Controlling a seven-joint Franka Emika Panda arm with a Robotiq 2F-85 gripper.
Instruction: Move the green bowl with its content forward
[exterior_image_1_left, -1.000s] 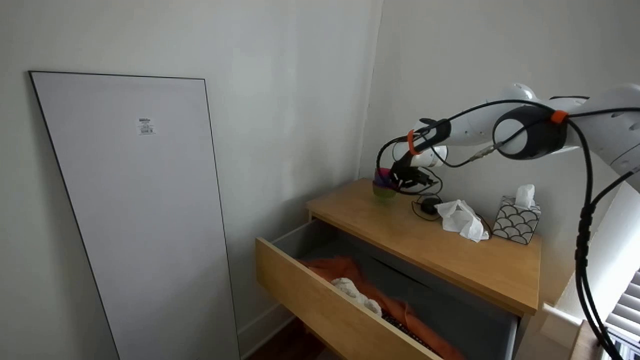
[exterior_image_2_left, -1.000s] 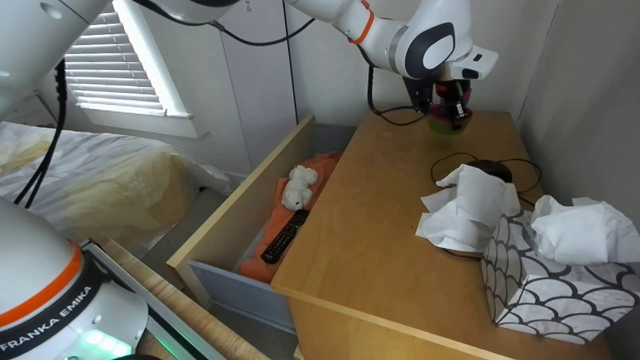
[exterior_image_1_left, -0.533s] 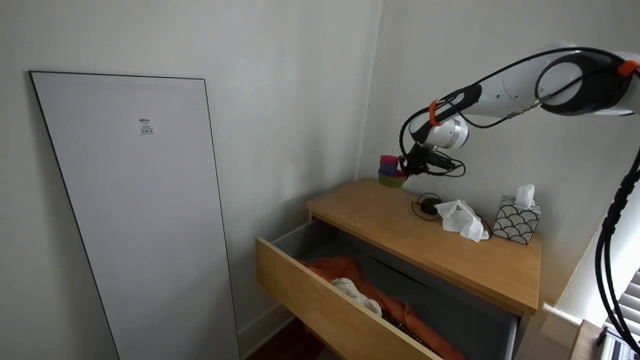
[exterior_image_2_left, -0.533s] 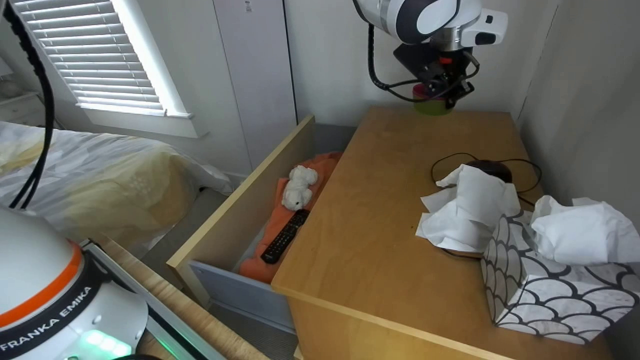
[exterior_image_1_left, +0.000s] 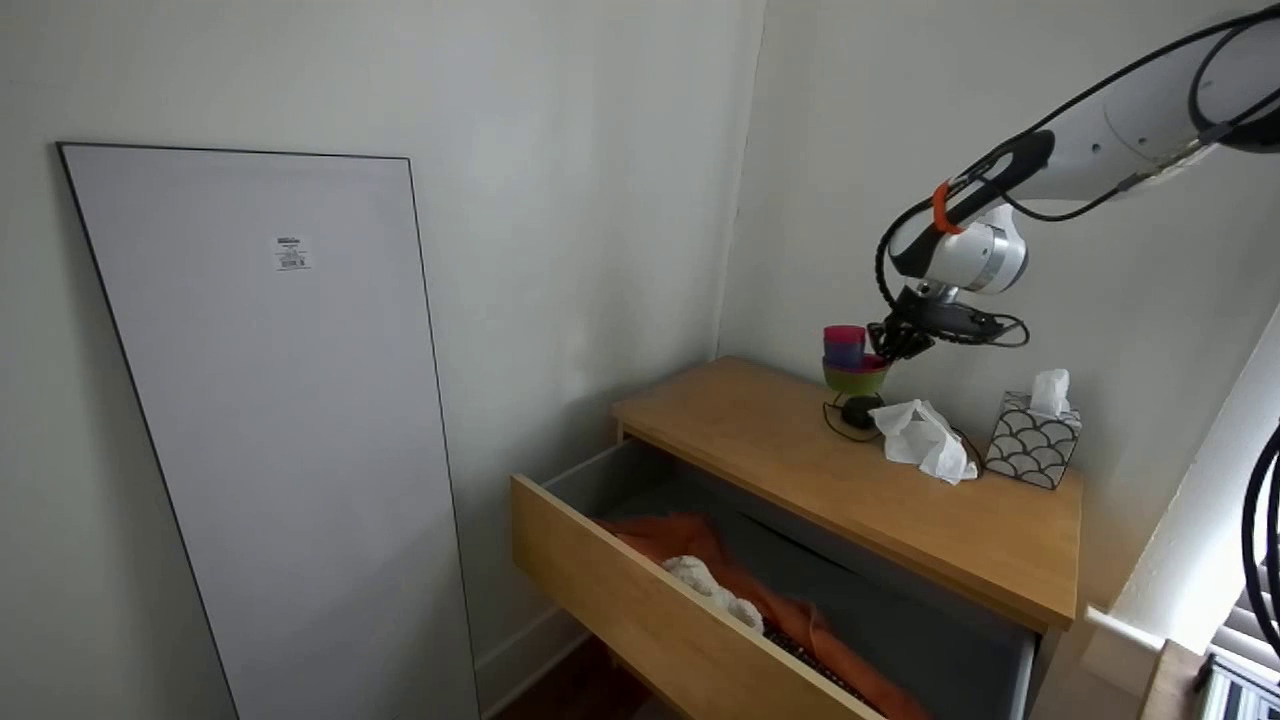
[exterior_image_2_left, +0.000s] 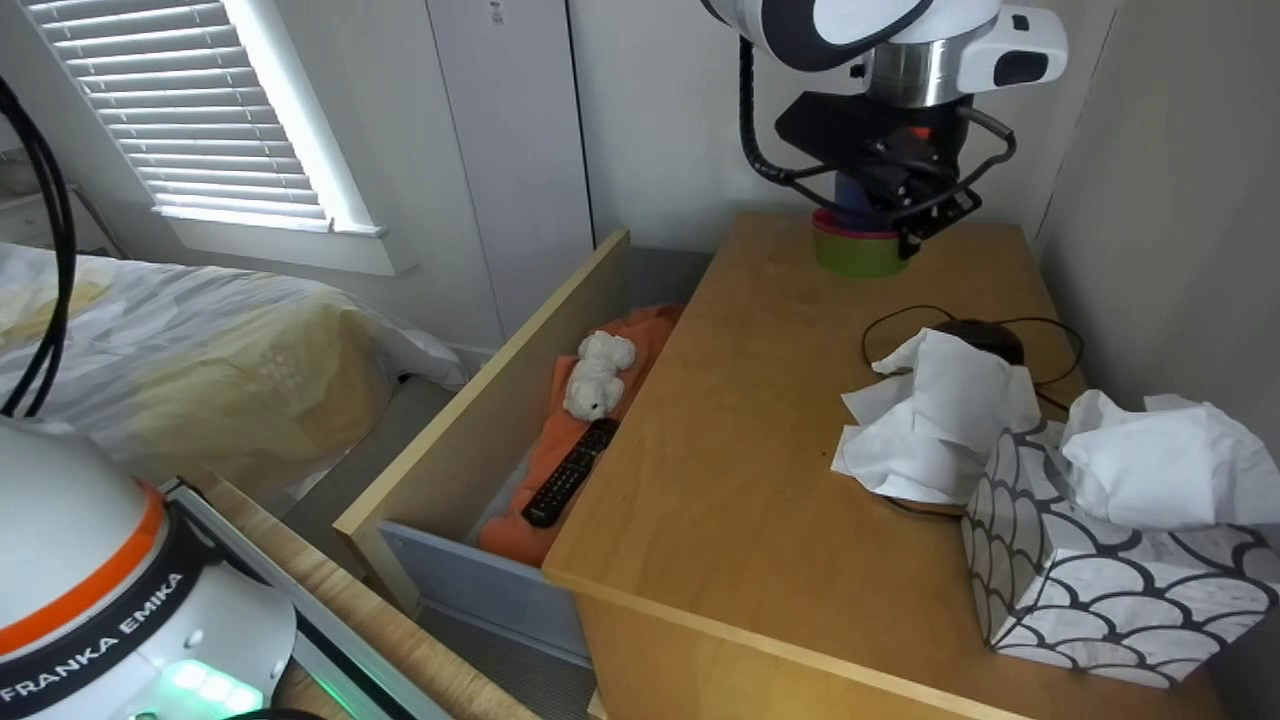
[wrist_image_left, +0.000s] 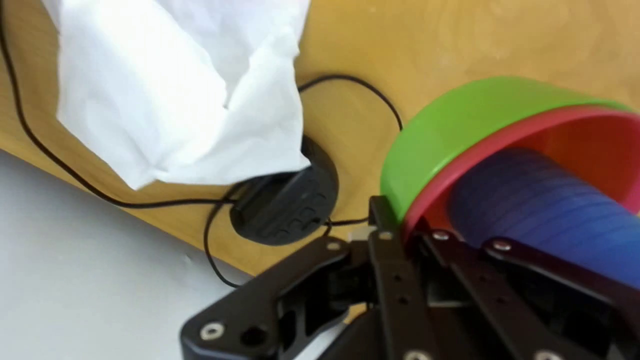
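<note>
Now, the gripper (wrist_image_left: 406, 225) is clamped on the rim of the green bowl (wrist_image_left: 450, 130), out at three o'clock in the wrist view, red inside with a blue cup (wrist_image_left: 540, 205) standing in it! In an exterior view, the bowl hangs over the dresser (exterior_image_1_left: 770, 420). Wrist view again: crumpled tissue (wrist_image_left: 165, 95) lies at ten o'clock.

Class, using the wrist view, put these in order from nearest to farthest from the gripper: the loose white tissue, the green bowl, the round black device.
1. Green bowl: its rim is pinched in the gripper.
2. Round black device: apart from the gripper, to its left in the picture.
3. Loose white tissue: mostly farther left and higher in the picture.
</note>
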